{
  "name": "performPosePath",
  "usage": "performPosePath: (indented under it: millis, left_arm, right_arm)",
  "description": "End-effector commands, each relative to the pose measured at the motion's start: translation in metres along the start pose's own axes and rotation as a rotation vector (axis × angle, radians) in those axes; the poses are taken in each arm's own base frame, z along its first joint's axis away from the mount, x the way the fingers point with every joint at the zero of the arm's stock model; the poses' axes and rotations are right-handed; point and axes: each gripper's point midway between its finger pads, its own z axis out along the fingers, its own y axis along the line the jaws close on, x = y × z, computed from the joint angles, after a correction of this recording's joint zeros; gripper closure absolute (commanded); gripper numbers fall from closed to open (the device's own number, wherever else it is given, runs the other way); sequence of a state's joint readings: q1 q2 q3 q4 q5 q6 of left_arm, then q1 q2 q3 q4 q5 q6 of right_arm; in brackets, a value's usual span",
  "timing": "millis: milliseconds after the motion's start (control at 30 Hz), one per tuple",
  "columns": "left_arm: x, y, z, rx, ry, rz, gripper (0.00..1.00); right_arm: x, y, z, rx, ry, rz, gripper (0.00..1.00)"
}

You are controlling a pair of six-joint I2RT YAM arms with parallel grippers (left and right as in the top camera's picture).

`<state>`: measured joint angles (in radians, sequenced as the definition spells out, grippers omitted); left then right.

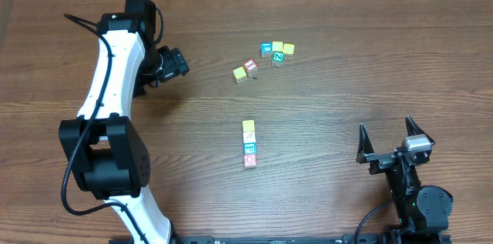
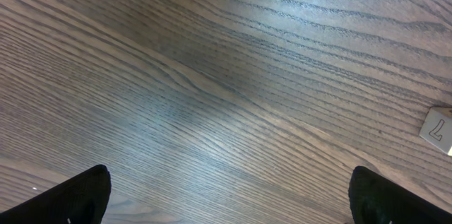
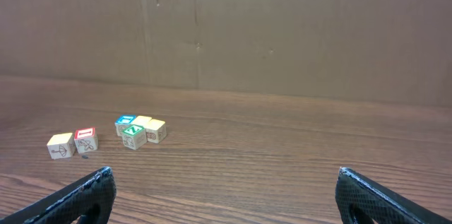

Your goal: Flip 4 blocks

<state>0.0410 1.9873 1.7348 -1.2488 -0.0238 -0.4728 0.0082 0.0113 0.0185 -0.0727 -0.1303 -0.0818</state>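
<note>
Wooden blocks [image 1: 249, 142] lie four in a line mid-table, the line running from far edge to near edge, between the two arms. Left gripper [image 1: 179, 63], jaws spread wide and empty, looks the nearer, toward the far-left corner; right gripper [image 1: 386, 130], equally spread, waits near the near-right corner.

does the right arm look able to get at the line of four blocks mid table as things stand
Probably yes: the right pincer is open and nothing stands between it and the line of four blocks.
</note>
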Motion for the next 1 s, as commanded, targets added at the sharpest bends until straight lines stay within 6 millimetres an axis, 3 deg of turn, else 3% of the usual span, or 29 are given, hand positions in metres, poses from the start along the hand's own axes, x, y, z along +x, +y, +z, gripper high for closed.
performPosePath:
  millis: [0,267,367,467,567,700,800,967]
  left_arm:
    - [-0.002,0.0,-0.001,-0.006,-0.009,-0.004,0.0]
    - [0.001,-0.007,-0.005,0.001,-0.018,0.014,0.0]
    - [0.01,-0.026,-0.029,0.035,-0.071,0.068,0.0]
    - [0.023,-0.045,-0.061,0.085,-0.141,0.126,0.0]
    - [0.043,-0.062,-0.105,0.158,-0.235,0.188,0.0]
    - [0.068,-0.067,-0.165,0.262,-0.363,0.238,0.0]
    - [0.083,-0.053,-0.211,0.337,-0.474,0.235,0.0]
    - [0.11,-0.01,-0.28,0.432,-0.678,0.189,0.0]
  right_arm:
    - [0.003,0.0,0.0,0.003,0.0,0.007,0.0]
    - [0.003,0.0,0.0,0.003,0.0,0.007,0.0]
    - [0.003,0.0,0.0,0.003,0.0,0.007,0.0]
    - [0.003,0.0,0.0,0.003,0.0,0.007,0.0]
    - [0.003,0.0,0.0,0.003,0.0,0.007,0.0]
    - [0.003,0.0,0.0,0.003,0.0,0.007,0.0]
    - [0.003,0.0,0.0,0.003,0.0,0.007,0.0]
    - [0.003,0.0,0.0,0.003,0.0,0.007,0.0]
